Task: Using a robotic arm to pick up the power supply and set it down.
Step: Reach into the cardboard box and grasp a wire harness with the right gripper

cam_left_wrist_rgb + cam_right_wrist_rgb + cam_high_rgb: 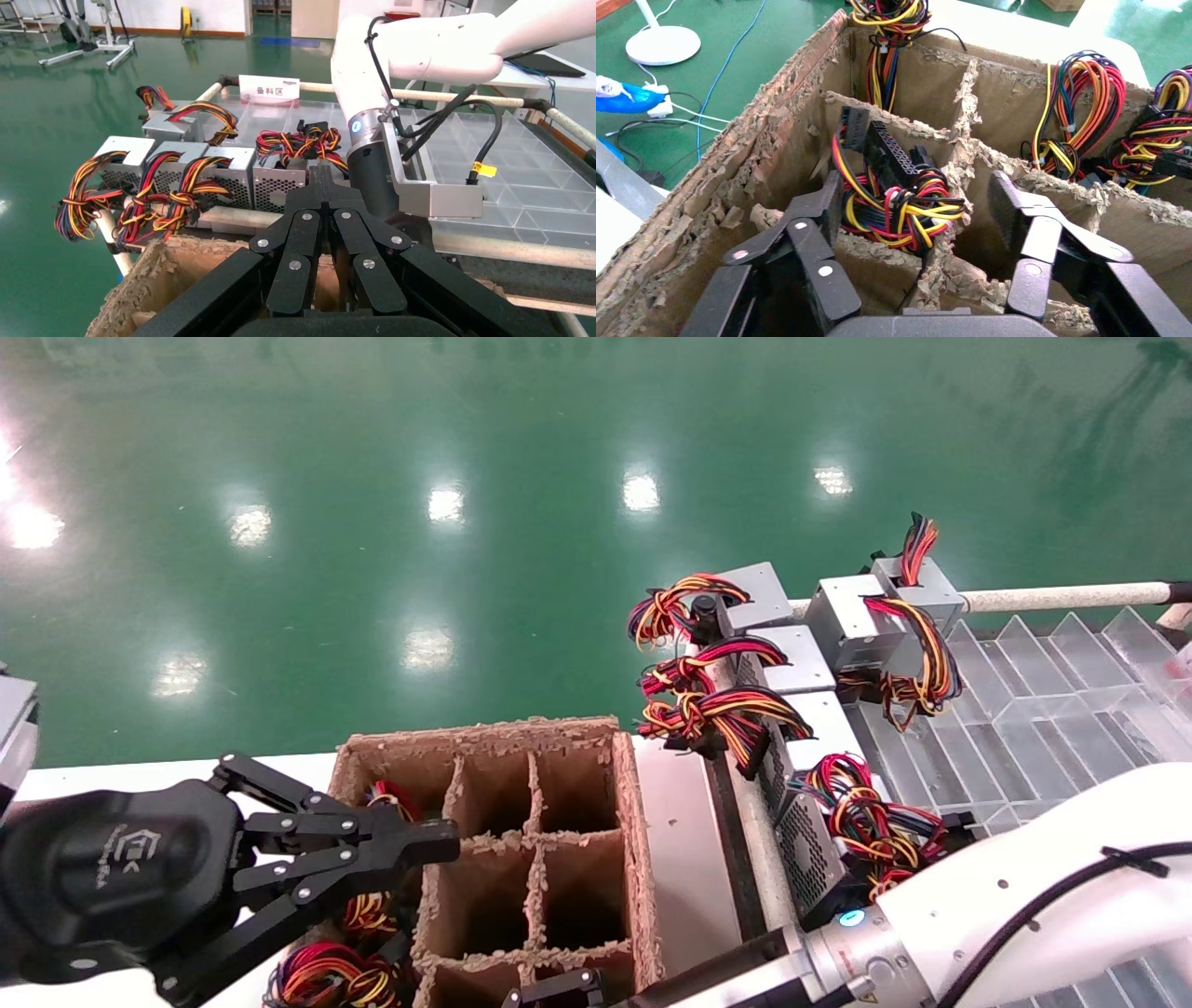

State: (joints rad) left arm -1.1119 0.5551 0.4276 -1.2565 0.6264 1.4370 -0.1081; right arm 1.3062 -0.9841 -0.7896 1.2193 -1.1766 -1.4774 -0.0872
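My right gripper [919, 210] stands open over the brown cardboard divider box [772, 154]. Its fingers [831, 203] straddle a cell that holds a power supply, of which only the red, yellow and black wire bundle [898, 203] shows. The metal body is hidden down in the cell. My white right arm [978, 905] reaches in from the lower right. My left gripper [438, 845] is shut on nothing and hovers at the box's left side [323, 175]. Several more silver power supplies [792, 663] with vent sides [232, 179] lie on the rack to the right.
Other box cells [372, 915] hold wire bundles; the middle cells [568, 887] look empty. A clear plastic compartment tray [1024, 710] lies at the far right behind a white rail [1062, 596]. Green floor [466, 523] lies beyond the table edge.
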